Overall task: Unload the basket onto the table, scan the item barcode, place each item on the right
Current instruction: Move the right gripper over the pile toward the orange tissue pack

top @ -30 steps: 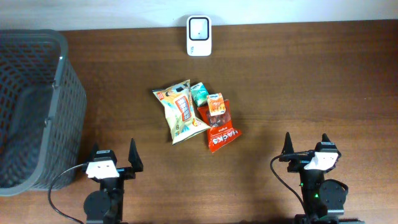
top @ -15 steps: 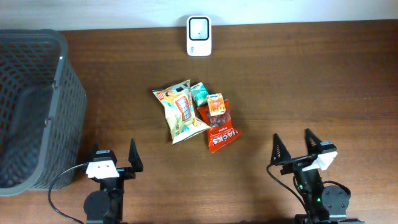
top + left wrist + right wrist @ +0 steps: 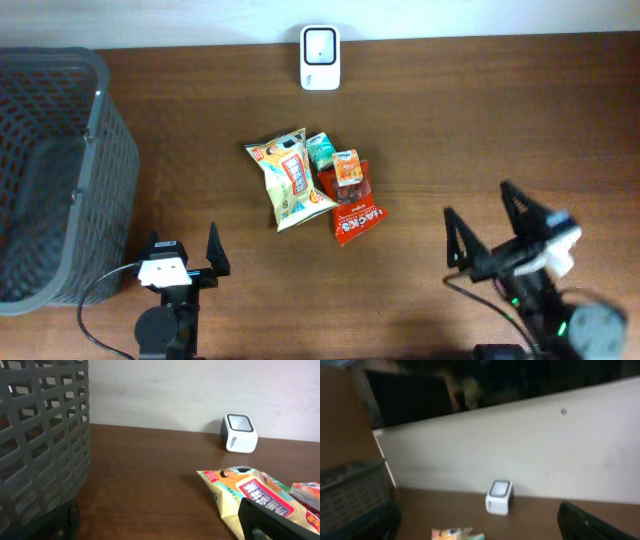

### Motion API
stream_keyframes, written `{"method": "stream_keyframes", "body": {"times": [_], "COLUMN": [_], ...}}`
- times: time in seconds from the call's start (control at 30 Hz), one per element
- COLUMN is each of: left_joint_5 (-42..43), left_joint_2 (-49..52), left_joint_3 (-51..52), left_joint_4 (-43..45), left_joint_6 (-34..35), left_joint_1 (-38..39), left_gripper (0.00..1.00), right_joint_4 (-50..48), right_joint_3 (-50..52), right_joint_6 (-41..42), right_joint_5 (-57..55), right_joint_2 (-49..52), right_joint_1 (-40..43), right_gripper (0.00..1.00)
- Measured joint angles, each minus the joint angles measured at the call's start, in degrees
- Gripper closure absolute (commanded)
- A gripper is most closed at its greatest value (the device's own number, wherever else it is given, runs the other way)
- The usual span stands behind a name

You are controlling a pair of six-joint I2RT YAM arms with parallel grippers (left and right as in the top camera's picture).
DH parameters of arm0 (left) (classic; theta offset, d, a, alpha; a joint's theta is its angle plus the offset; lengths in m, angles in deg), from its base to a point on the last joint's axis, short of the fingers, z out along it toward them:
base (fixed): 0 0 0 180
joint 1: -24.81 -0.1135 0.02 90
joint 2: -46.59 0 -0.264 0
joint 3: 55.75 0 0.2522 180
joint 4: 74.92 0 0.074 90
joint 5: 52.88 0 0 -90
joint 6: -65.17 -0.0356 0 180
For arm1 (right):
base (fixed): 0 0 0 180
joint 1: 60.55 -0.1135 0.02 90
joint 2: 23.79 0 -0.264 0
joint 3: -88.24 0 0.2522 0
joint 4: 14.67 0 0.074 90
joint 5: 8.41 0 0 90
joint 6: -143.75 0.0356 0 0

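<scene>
A: Overhead view, what's there?
B: Brown wooden table (image 3: 480, 110). Four snack packets sit in one heap at mid-table: a yellow-green crisp bag (image 3: 288, 180), a small teal packet (image 3: 320, 150), a small orange packet (image 3: 347, 167) and a flat red packet (image 3: 357, 213). The orange one lies on top of the red, and the teal one touches the bag's upper right edge. The white barcode scanner (image 3: 320, 57) stands at the far edge, well apart from the heap. The dark grey mesh basket (image 3: 95, 150) is on the left side.
A: Arms?
B: The left gripper (image 3: 183, 234) is at the near edge, below and left of the heap, fingers spread wide with nothing between them. The right gripper (image 3: 476, 200) is at the near right, skewed to one side, fingers also spread wide and empty. Neither touches a packet.
A: Left wrist?
B: The basket wall fills the left. The scanner is far off against the pale wall, window facing the camera. The crisp bag lies near right, with the red packet's edge just beside it at the frame border. Dark fingers (image 3: 280, 522) show at the bottom corners, wide apart.
A: Right wrist?
B: Blurred. The scanner is centre-low against the wall, the basket is at left and the tip of the crisp bag is at the bottom edge. The fingers are dark shapes at both bottom corners, apart. No barcode can be made out in any view.
</scene>
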Motion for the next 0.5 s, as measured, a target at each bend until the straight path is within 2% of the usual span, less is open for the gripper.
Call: {"method": "stream_keyframes", "body": {"times": [0.07, 0.13, 0.2, 0.33, 0.5], "left_joint_5": [0.0, 0.0, 0.0, 0.0, 0.0], "left_joint_2": [0.0, 0.1, 0.1, 0.3, 0.3], "left_joint_3": [0.0, 0.0, 0.0, 0.0, 0.0], "left_joint_4": [0.0, 0.0, 0.1, 0.0, 0.0], "left_joint_6": [0.0, 0.0, 0.0, 0.0, 0.0], "left_joint_1": [0.0, 0.0, 0.0, 0.0, 0.0], "left_gripper": [0.01, 0.01, 0.01, 0.01, 0.01], "right_joint_4": [7.2, 23.2, 32.3, 38.3, 36.6], "right_joint_3": [-6.2, -19.8, -30.3, -42.1, -45.4], "right_joint_6": [-2.6, -7.0, -8.7, -8.6, -8.3], "right_joint_5": [0.5, 2.4, 5.9, 17.4, 31.7], "right_joint_2": [5.3, 18.6, 30.4, 46.8, 61.4], "right_joint_1": [0.0, 0.0, 0.0, 0.0, -0.2], "right_gripper": [0.02, 0.02, 0.02, 0.02, 0.03]}}
